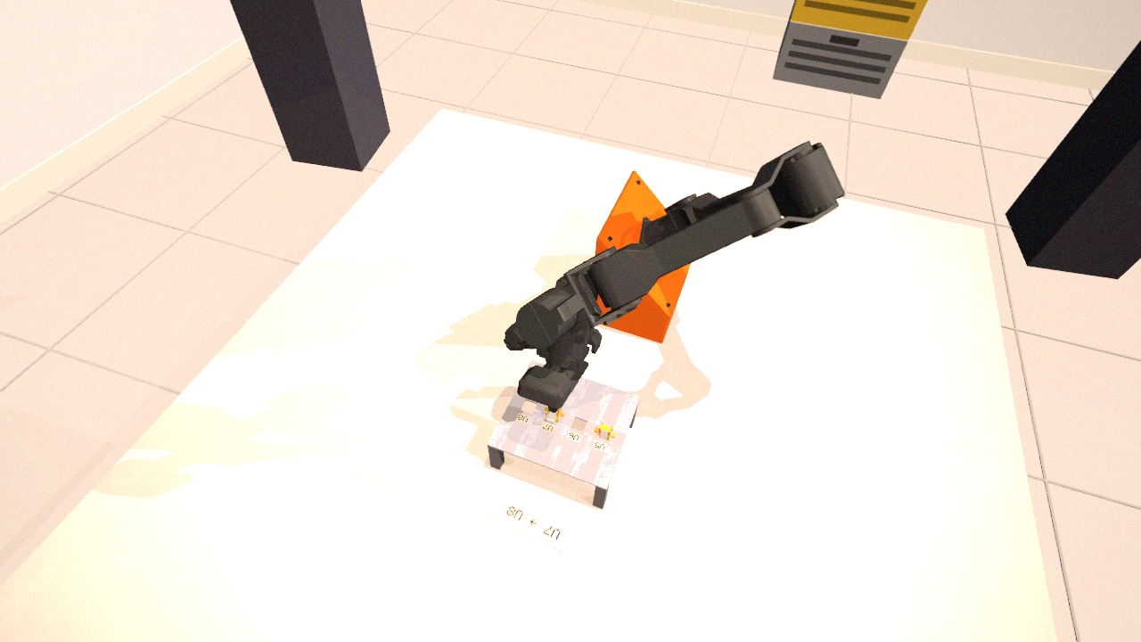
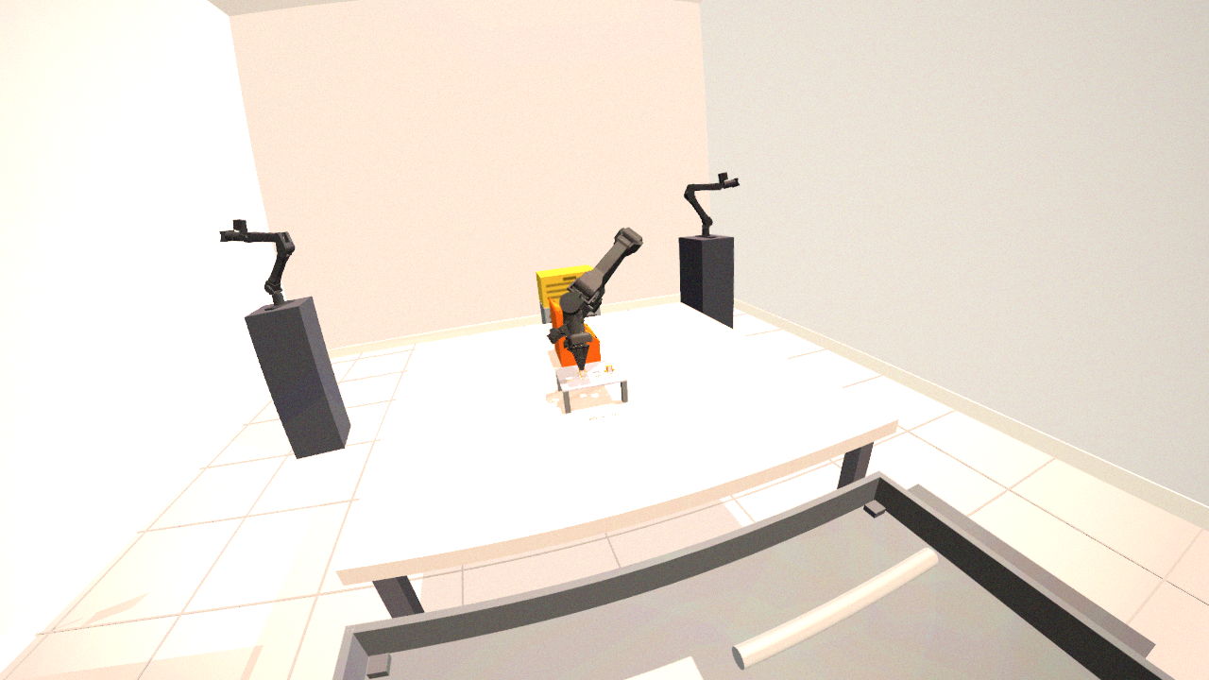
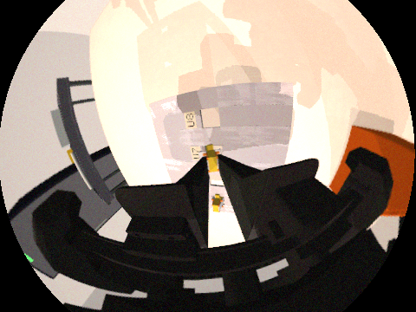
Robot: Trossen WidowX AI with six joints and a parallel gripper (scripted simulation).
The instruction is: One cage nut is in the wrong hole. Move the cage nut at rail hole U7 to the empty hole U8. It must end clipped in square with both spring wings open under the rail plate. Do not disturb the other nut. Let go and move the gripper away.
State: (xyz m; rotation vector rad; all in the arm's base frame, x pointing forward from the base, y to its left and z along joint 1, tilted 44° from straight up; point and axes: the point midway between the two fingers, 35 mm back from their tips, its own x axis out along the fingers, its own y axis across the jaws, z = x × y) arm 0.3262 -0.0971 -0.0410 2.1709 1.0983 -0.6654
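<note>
Two yellow cage nuts show at the four labelled holes, U5 to U8, of one rail plate [image 1: 558,460] [image 3: 260,97] on the bench [image 1: 718,495] [image 2: 634,473]. The hand [image 1: 554,408] [image 2: 581,369] [image 3: 212,161] is nearly closed, gripping the U7 nut [image 1: 554,416] [image 3: 211,165] at its hole; whether it is unclipped I cannot tell. From above, the open U8 hole [image 1: 528,407] [image 3: 211,118] lies toward ten o'clock, the U5 nut [image 1: 605,431] [image 3: 217,202] toward four, and one card [image 1: 533,522] reading "U7 → U8" toward six.
</note>
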